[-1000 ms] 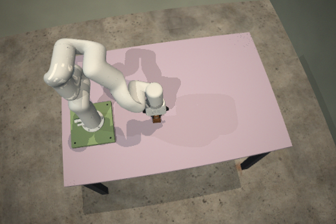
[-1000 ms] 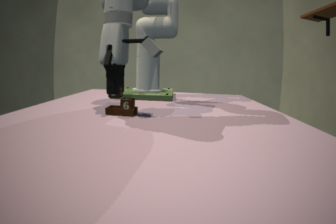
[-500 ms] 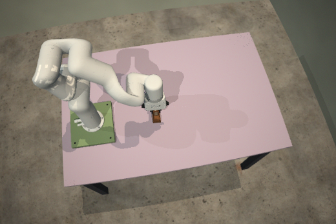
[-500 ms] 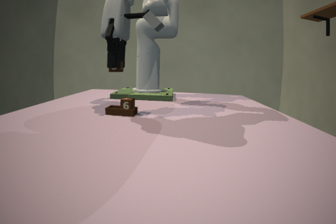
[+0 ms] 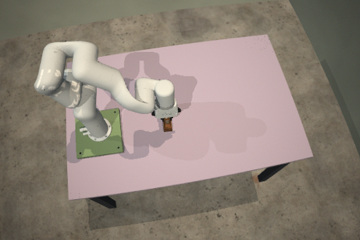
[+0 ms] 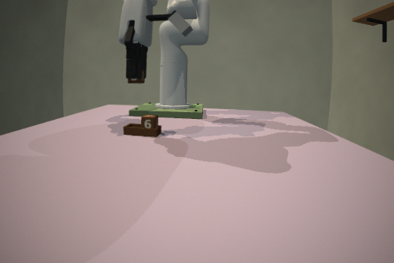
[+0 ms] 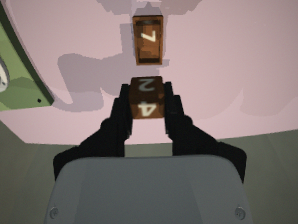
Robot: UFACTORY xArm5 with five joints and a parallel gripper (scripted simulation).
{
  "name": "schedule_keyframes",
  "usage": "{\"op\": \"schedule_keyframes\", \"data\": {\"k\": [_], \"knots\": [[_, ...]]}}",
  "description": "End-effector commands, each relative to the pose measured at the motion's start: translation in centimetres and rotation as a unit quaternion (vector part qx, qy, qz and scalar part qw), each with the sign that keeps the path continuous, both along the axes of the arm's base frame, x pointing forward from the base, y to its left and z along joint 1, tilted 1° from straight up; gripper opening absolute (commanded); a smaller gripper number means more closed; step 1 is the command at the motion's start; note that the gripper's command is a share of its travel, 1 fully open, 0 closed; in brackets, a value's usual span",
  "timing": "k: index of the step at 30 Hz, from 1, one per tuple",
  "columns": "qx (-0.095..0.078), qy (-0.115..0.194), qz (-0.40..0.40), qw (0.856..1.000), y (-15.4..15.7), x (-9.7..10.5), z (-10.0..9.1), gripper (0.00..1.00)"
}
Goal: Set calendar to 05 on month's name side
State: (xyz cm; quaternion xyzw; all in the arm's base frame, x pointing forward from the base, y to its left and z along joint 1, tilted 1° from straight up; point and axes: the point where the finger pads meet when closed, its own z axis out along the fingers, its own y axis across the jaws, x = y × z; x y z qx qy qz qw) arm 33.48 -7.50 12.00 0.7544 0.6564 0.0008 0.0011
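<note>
Wrist cam first: your gripper (image 7: 147, 106) is pinching one cube (image 7: 147, 98) between the black fingers, w/ a 4 on the face toward the cam and what looks like a 2 on the face above it. Past it, down on the table (image 7: 220, 63), sits the tray (image 7: 148, 59) w/ the other cube (image 7: 147, 36) in it, a 7 facing up.

Exterior view says the same: held cube hangs well above the tray, not touching anything. The seated cube shows a 6 toward that cam and takes the right half of the tray, so the left slot looks free. Green base plate (image 6: 195, 113) is just behind.

So imo you're mid-reorient on cube one: lifted, not yet placed. For 05 you need a 0 and a 5 on the month-name side, and I can't tell from here which side that is or which cube carries what. Next move prob calls for turning this cube to the right digit, upright, then lowering it flat beside the other w/o bumping the tray. The seated one likely needs a turn too.
</note>
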Motion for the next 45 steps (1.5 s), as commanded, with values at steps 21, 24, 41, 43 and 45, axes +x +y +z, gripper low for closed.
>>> {"op": "schedule_keyframes", "data": {"k": [21,24,41,43,45], "knots": [[-0.002,-0.001,0.318,0.948,-0.04,0.13,0.15,0.27],[-0.002,-0.001,0.360,0.933,-0.04,0.13,0.15,0.27],[-0.003,-0.001,0.569,0.822,-0.05,0.14,0.17,0.27],[-0.003,-0.001,0.596,0.803,-0.05,0.14,0.17,0.27],[-0.003,-0.001,0.602,0.798,-0.05,0.14,0.17,0.27]]}}
